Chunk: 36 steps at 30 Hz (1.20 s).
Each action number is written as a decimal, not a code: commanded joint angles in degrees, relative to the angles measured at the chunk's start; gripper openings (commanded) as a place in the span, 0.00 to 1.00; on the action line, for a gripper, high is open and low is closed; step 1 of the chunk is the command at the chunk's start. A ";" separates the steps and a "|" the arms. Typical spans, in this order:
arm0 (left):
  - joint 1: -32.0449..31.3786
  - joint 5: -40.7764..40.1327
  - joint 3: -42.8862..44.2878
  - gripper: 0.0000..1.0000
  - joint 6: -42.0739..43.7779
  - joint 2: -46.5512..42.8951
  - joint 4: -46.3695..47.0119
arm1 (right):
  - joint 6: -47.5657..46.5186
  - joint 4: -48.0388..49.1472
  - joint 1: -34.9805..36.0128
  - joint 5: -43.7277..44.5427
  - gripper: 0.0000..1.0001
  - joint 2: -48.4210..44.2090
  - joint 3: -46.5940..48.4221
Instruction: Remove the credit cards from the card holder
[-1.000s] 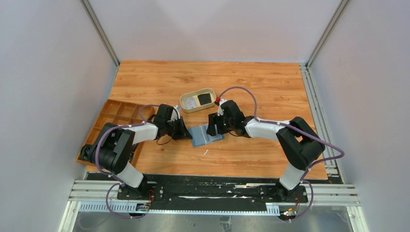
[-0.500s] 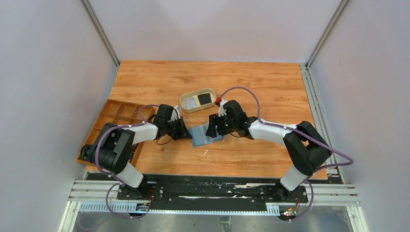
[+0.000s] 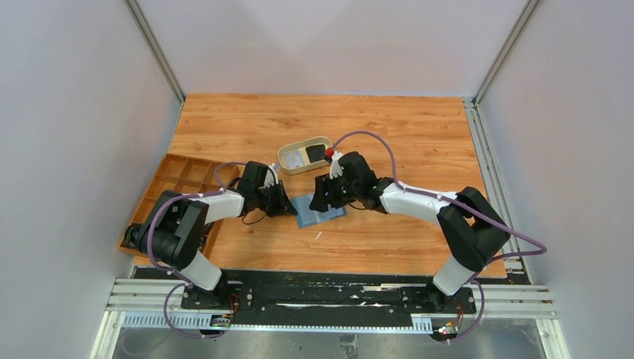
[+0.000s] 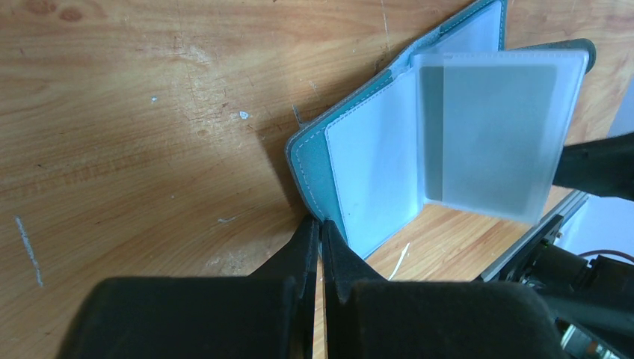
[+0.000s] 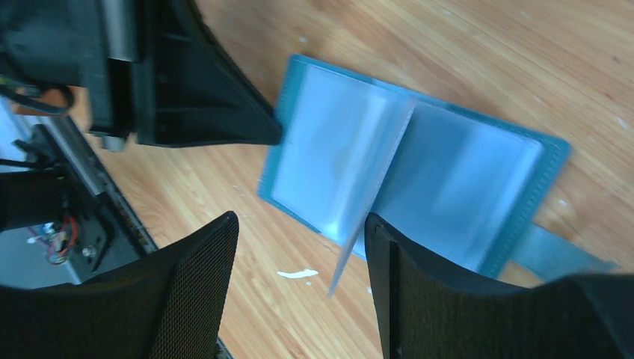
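Note:
The teal card holder [image 3: 321,210] lies open on the wooden table, with pale clear pockets inside [image 4: 374,179] [image 5: 456,179]. One clear pocket leaf [image 4: 493,131] stands up from the fold, with a greyish credit card showing through it. My left gripper [image 3: 288,207] [image 4: 320,228] is shut on the holder's left edge. My right gripper [image 3: 320,196] [image 5: 299,221] is open just above the holder. The upright leaf [image 5: 370,187] rises between its fingers, close to the right-hand one.
A beige oval tray [image 3: 288,152] holding a white card and a black item sits just behind the holder. A wooden compartment tray [image 3: 179,178] lies at the left table edge. A small white scrap [image 5: 297,274] lies in front of the holder.
My right gripper has moved up and a little to the left above the holder. The left gripper and the holder have stayed put.

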 commanded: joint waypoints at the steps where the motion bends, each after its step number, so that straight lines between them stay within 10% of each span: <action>1: 0.32 -9.55 -3.38 0.00 3.90 2.51 -8.18 | 0.99 1.26 1.70 -7.91 0.66 1.93 3.85; 27: 0.32 -9.81 -3.16 0.00 4.09 2.88 -8.66 | 5.81 4.63 -2.42 -5.21 0.66 13.01 2.33; 36: 0.32 -9.81 -2.95 0.00 4.17 3.08 -8.81 | 13.39 21.58 -2.97 -20.28 0.66 16.84 -1.47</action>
